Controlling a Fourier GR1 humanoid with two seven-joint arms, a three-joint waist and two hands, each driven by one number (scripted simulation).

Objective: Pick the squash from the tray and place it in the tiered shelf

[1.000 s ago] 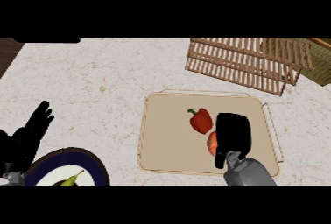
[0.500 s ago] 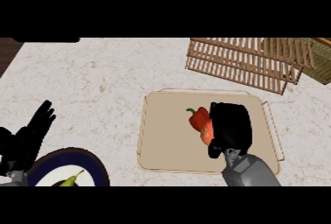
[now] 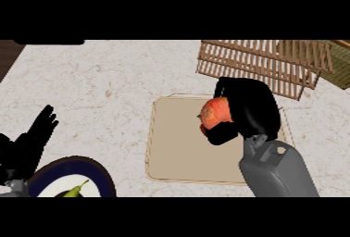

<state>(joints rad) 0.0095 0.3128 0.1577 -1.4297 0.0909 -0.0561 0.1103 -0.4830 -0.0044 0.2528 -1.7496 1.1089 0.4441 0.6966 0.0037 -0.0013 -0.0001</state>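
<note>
Centrally, the right hand was seen above the tray, its grey forearm rising from the lower edge and its black fingers curled round the squash. The squash, orange-red, was held against the palm on the hand's left side, with the thumb wrapped beneath it; whether it touched the tray could not be told. The left hand was shown resting at the lower left edge, fingers straight and pointing up, holding nothing.

A pale speckled bench carried everything. A dark strip was visible at the far left corner, beyond the bench's edge.

The tray, beige and flat with a low rim, lay under and to the left of the right hand. The tiered shelf, made of wooden slats, stood beyond the right hand, near the tray's far edge. Just beside the left hand, a dark-rimmed plate was seen, with a small yellow-green item lying on it.
</note>
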